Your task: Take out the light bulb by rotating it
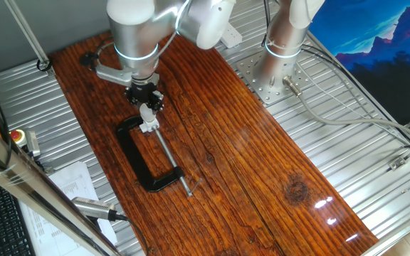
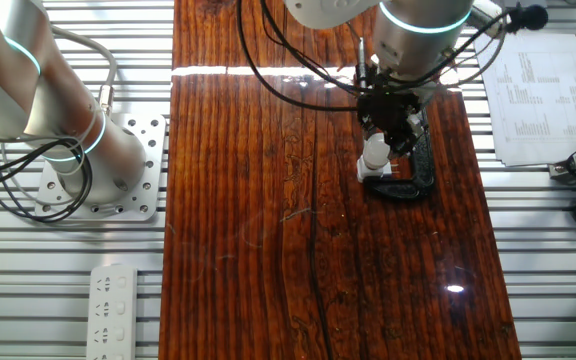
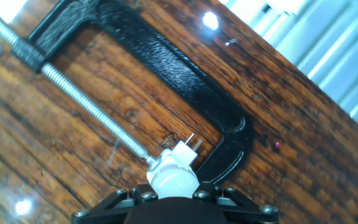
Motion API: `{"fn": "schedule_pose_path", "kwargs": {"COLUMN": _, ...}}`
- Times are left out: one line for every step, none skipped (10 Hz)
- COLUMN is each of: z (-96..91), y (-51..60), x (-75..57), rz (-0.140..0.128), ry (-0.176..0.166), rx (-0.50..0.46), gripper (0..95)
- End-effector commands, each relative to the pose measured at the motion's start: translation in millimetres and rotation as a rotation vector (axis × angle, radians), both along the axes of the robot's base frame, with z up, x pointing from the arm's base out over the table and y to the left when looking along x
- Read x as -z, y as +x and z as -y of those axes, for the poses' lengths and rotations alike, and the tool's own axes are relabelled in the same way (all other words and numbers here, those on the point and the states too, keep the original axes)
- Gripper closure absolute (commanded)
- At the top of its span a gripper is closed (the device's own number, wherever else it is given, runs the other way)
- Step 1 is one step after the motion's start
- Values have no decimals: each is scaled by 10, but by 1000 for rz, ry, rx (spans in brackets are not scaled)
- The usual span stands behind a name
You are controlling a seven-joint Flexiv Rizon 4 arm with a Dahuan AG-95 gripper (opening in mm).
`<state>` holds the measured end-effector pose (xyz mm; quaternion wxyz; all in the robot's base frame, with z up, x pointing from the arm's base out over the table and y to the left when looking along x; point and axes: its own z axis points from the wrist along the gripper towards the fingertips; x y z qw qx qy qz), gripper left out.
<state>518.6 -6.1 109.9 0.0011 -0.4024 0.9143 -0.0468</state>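
My gripper is closed around the smooth white rounded light bulb, beside the rough black C-clamp on the glossy wooden desk.

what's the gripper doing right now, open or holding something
Gripper: shut on the small whitish rounded light bulb, which sits at the white socket block held in the black C-shaped clamp.

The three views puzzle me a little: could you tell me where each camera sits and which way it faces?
One fixed view: high at one long side of the wooden table, looking down at the black C-clamp; arm and gripper show.
The other fixed view: overhead from the opposite side; arm and gripper above the clamp.
Hand view: on the hand, facing down past the light bulb; only the gripper's base shows.
All three share clamp and bulb.
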Motion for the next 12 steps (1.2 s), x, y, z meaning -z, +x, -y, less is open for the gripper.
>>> {"fn": "schedule_pose_path", "kwargs": {"z": -3, "y": 8, "x": -4, "rz": 9, "ry": -9, "rx": -117, "gripper": 950}}
{"fn": "schedule_pose_path", "kwargs": {"z": -3, "y": 8, "x": -4, "rz": 14, "ry": -12, "rx": -151, "gripper": 950}}
{"fn": "schedule_pose_path", "kwargs": {"z": -3, "y": 7, "x": -4, "rz": 22, "ry": -16, "rx": -190, "gripper": 950}}
{"fn": "schedule_pose_path", "kwargs": {"z": -2, "y": 7, "x": -3, "rz": 30, "ry": -22, "rx": -229, "gripper": 950}}
{"fn": "schedule_pose_path", "kwargs": {"z": -2, "y": 7, "x": -4, "rz": 36, "ry": -28, "rx": -273, "gripper": 950}}
{"fn": "schedule_pose_path", "kwargs": {"z": -2, "y": 7, "x": -4, "rz": 38, "ry": -31, "rx": -303, "gripper": 950}}
{"fn": "schedule_pose_path", "kwargs": {"z": -2, "y": 7, "x": -4, "rz": 41, "ry": -33, "rx": -330, "gripper": 950}}
{"fn": "schedule_pose_path", "kwargs": {"z": -2, "y": 7, "x": -4, "rz": 42, "ry": -33, "rx": -347, "gripper": 950}}
{"fn": "schedule_pose_path", "kwargs": {"z": -3, "y": 7, "x": -6, "rz": 43, "ry": -32, "rx": -365, "gripper": 950}}
{"fn": "schedule_pose_path", "kwargs": {"z": -3, "y": 6, "x": -9, "rz": 46, "ry": -32, "rx": -402, "gripper": 950}}
{"fn": "schedule_pose_path", "kwargs": {"z": -3, "y": 5, "x": -9, "rz": 46, "ry": -33, "rx": -428, "gripper": 950}}
{"fn": "schedule_pose_path", "kwargs": {"z": -3, "y": 5, "x": -9, "rz": 45, "ry": -32, "rx": -444, "gripper": 950}}
